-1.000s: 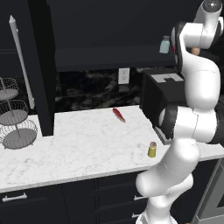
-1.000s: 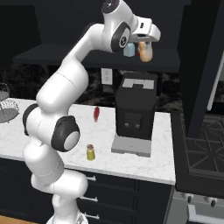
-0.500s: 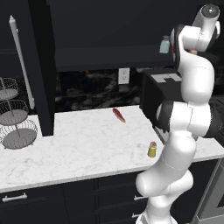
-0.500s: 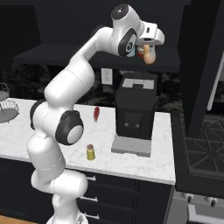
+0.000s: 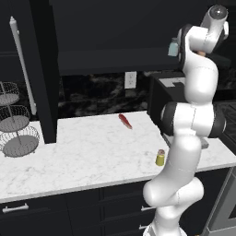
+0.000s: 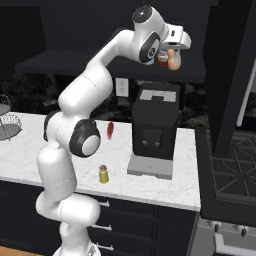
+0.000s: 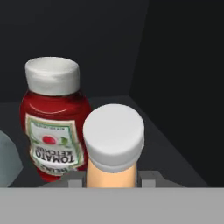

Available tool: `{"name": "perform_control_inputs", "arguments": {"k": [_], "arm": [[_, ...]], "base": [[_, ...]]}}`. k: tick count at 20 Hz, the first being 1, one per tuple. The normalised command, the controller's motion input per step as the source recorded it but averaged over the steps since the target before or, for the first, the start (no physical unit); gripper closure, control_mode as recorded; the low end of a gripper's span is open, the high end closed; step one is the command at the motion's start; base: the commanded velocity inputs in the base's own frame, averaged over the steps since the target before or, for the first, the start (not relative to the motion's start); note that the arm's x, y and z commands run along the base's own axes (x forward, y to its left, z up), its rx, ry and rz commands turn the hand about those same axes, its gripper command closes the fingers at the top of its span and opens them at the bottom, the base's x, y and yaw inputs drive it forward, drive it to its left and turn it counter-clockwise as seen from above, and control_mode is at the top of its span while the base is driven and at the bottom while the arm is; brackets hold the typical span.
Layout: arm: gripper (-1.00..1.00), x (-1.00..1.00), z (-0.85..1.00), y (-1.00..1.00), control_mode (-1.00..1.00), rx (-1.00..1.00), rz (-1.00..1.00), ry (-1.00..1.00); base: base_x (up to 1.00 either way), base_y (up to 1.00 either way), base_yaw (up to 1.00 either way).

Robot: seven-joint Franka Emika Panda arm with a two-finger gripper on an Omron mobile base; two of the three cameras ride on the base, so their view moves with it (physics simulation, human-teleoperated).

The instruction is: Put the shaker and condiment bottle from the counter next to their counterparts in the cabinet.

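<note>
Standing upright on the counter (image 5: 92, 156) in the left base view: the shaker (image 5: 160, 157), brownish cap up, long axis vertical, near the front edge and just beside the arm's lower link. A small red item (image 5: 125, 120) is lying flat farther back, long axis running diagonally from back-left to front-right. The arm is reaching up toward the cabinet (image 5: 115, 60); the pale blue-grey shaker (image 5: 173, 48) is peeking out beside the upper link at shelf level. A wire basket stand (image 5: 16, 133) is sitting at the counter's left end.

Right base view: the pincer (image 6: 172, 54) is pinching the condiment bottle (image 6: 173, 60) up at the cabinet shelf (image 6: 60, 67). The orange body is hanging below the hand, looking roughly upright; exact tilt is hard to tell here. A bit of red is showing just behind it. The shaker is standing upright on the counter, left of the black coffee machine (image 6: 154, 130), well apart from the held bottle. The red item is lying near the machine's left side, by the wall.

Hand view: the condiment bottle is sitting between the finger tips, white cap facing the camera, so its long axis is running along the pincer's line of sight. The red bottle (image 7: 53, 127) is standing upright on the shelf floor just left of it, white cap up, label reading "TOMATO KETCHUP". Whether the two bottles are touching can't be told. A pale grey-blue shape, the edge of the other shaker, is cutting in at the far left.
</note>
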Motion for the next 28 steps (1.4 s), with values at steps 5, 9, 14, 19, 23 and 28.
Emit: {"name": "perform_control_inputs", "arguments": {"k": [5, 9, 14, 19, 23, 28], "arm": [[1.00, 0.36, 0.00, -0.11, -1.00, 0.01, 0.00, 0.00], [1.00, 0.33, -0.02, -0.14, -1.00, 0.01, 0.00, 0.00], [-1.00, 0.19, -0.11, -0.19, -1.00, 0.02, 0.00, 0.00], [-1.00, 0.08, -0.15, -0.08, -1.00, 0.01, 0.01, 0.00], [-1.00, -0.10, -0.11, 0.00, -1.00, 0.00, 0.02, 0.00], [-1.00, -0.41, -0.07, 0.04, -1.00, 0.00, 0.02, -0.01]], "base": [[0.00, 0.00, 0.00], [0.00, 0.00, 0.00], [0.00, 0.00, 0.00], [0.00, 0.00, 0.00], [0.00, 0.00, 0.00], [0.00, 0.00, 0.00]]}}
